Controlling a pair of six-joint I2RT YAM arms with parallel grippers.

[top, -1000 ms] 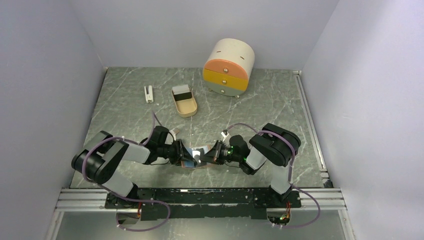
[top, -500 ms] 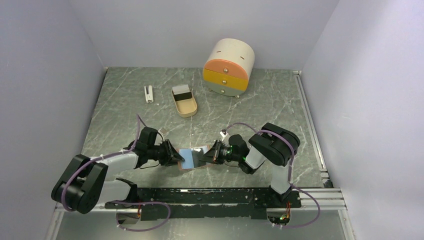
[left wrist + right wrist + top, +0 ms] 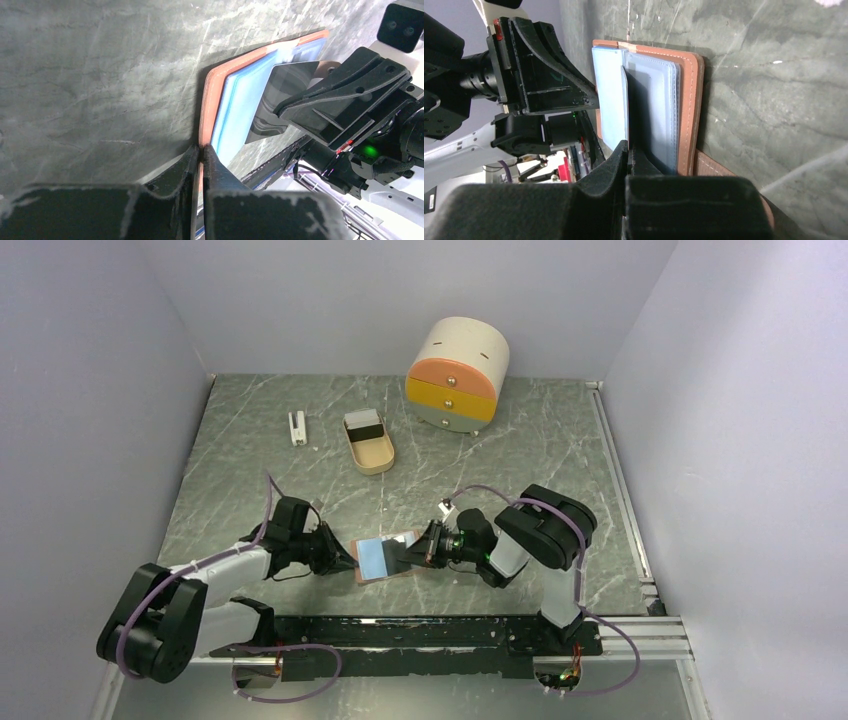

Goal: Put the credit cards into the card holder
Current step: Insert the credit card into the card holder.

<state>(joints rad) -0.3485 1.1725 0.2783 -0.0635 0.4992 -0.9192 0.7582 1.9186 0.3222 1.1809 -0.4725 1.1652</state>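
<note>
Left claw [image 3: 201, 149] pinched on end of open salmon-pink leather card holder [image 3: 210, 100], right claw [image 3: 628, 149] clamping dark plastic card [image 3: 280, 85] — holder's length runs claw-to-claw

Robotics lab cell: 2 arms [image 3: 545, 525] on a metal rail [image 3: 650, 636], plain walls [image 3: 90, 390] around the tabletop [image 3: 500, 465].

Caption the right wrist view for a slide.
Right gripper holds a dark card edge-on at the open card holder; left gripper grips its far edge.
</note>
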